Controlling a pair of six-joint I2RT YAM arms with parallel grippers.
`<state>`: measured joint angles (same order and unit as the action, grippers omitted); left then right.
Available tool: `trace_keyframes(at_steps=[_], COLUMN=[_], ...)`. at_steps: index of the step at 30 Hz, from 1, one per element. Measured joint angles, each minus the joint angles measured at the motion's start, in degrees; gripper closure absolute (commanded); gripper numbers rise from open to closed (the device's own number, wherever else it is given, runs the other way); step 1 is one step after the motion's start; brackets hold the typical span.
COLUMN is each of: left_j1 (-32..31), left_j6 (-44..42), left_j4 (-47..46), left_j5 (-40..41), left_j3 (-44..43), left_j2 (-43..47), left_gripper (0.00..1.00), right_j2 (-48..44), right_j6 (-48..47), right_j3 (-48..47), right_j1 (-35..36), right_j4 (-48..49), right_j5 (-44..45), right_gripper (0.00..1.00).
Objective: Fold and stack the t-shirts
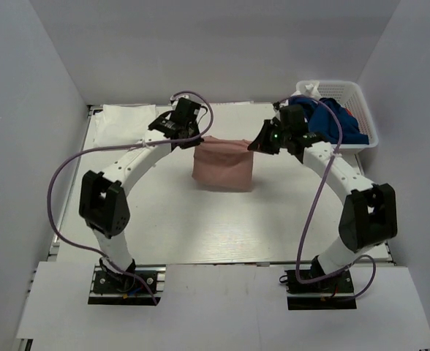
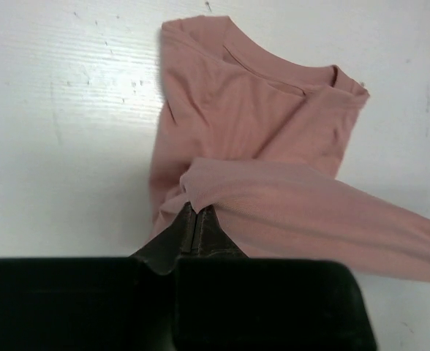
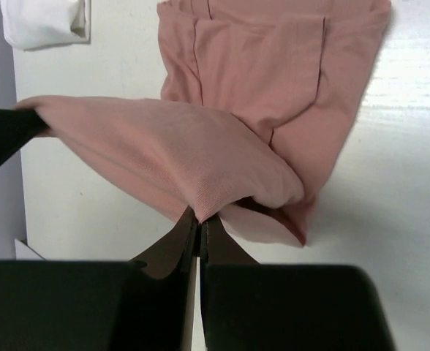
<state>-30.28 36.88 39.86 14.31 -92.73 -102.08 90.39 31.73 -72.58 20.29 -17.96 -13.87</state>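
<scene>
A dusty pink t-shirt [image 1: 224, 167] lies partly folded at the table's middle back, its near edge lifted and stretched between both grippers. My left gripper [image 1: 195, 142] is shut on the shirt's left corner; in the left wrist view its tips [image 2: 196, 210] pinch the pink cloth [image 2: 259, 124]. My right gripper [image 1: 254, 145] is shut on the right corner; its tips [image 3: 200, 218] bite a fold of the pink cloth [image 3: 259, 80]. A white folded t-shirt [image 1: 127, 117] lies at the back left, also seen as white cloth [image 3: 45, 22]. A navy blue t-shirt [image 1: 339, 121] sits in the basket.
A white mesh basket [image 1: 365, 117] stands at the back right beside the right arm, holding the blue cloth and something orange. White walls close in the table on three sides. The arm bases sit at the near edge.
</scene>
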Motion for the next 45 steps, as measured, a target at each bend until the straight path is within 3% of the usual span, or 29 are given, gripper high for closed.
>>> trace_keyframes(at_steps=[17,18,19,20,21,22,23,30,35,40,45], left_j1=[7.54,7.96,8.41,8.85,9.29,9.68,10.12,12.48,11.45,9.18,7.34], left_j6=[-6.43,-6.56,-6.97,-7.3,-7.96,-8.72,-9.42,-12.7,-14.23,-15.13,-17.16], left_j4=[-2.14,-2.29,-2.67,-3.06,-3.48,-3.8,-4.07,-5.25,-8.22,-13.49,-22.27], left_j5=[-9.09,-9.62,-10.6,-11.5,-12.61,-13.51,-14.08,-16.74,-21.55,-32.48,-49.35], left_j3=[-24.94,-26.08,-26.95,-27.39,-27.69,-28.11,-28.85,-30.16,-17.49,-4.15,6.78], left_j2=[-29.29,-30.73,-31.98,-32.96,-33.75,-34.42,-35.28,-34.91,-24.74,-14.36,-11.45], left_gripper=[1.0,1.0,0.94,0.76,0.6,0.34,0.01,0.0,0.0,0.0,0.0], right_j2=[29.81,31.39,32.94,34.29,35.54,36.7,37.62,35.6,25.73,24.3,28.65], right_j6=[0.24,0.33,0.46,0.66,0.72,1.01,0.79,-0.33,-0.11,0.55,2.67], right_j3=[-21.92,-23.23,-24.55,-25.62,-26.84,-28.06,-29.2,-28.85,-17.99,-16.68,-17.75], right_j1=[-6.23,-6.38,-6.49,-6.58,-6.67,-6.73,-6.84,-7.56,-6.88,-5.4,-4.37], right_j4=[0.13,0.17,0.28,0.35,0.33,0.31,0.04,0.9,4.04,8.79,14.86], right_j5=[-6.6,-6.97,-7.15,-7.39,-7.52,-7.52,-7.37,-6.6,-6.95,-9.66,-13.92], right_gripper=[1.0,0.96,0.87,0.81,0.62,0.47,0.11,0.09,0.09,0.09,0.09])
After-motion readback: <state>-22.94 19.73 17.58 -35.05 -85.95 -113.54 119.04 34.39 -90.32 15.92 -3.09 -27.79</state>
